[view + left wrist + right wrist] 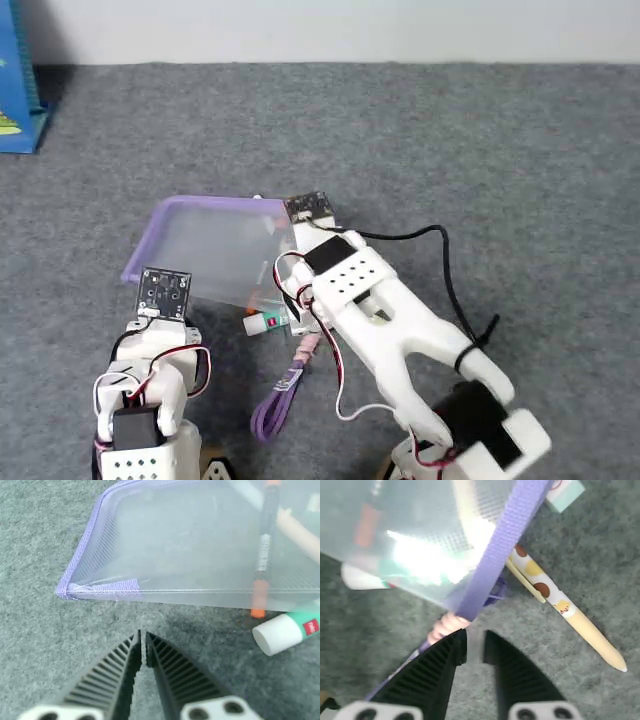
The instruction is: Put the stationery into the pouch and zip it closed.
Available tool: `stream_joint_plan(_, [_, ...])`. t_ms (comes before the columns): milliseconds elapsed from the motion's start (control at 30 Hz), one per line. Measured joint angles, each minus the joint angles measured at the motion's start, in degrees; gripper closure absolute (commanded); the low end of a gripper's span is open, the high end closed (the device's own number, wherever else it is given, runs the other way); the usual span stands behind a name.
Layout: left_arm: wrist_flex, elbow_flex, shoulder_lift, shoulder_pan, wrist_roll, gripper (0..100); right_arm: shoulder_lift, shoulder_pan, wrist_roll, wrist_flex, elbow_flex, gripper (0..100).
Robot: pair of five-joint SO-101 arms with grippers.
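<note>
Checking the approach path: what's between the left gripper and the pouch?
Bare grey carpet separates the left gripper from the pouch, shown in the left wrist view.

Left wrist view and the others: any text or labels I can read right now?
Glue stick: white print on its red label, too blurred to read.
Pale item: red mark, cut off at the edge, unreadable.
Blue box: graphics, no legible words.
No other text shows.
</note>
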Motion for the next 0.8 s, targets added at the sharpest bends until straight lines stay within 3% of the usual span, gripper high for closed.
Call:
stream_joint_plan(333, [0.0,0.0,0.0,0.0,0.0,99,3.1,-4.5,-6.2,-2.8,0.4,85.1])
stream_joint_plan(800, [0.0,0.0,0.0,0.0,0.0,99,11.8,-4.5,-6.8,-8.4,0.3,85.5])
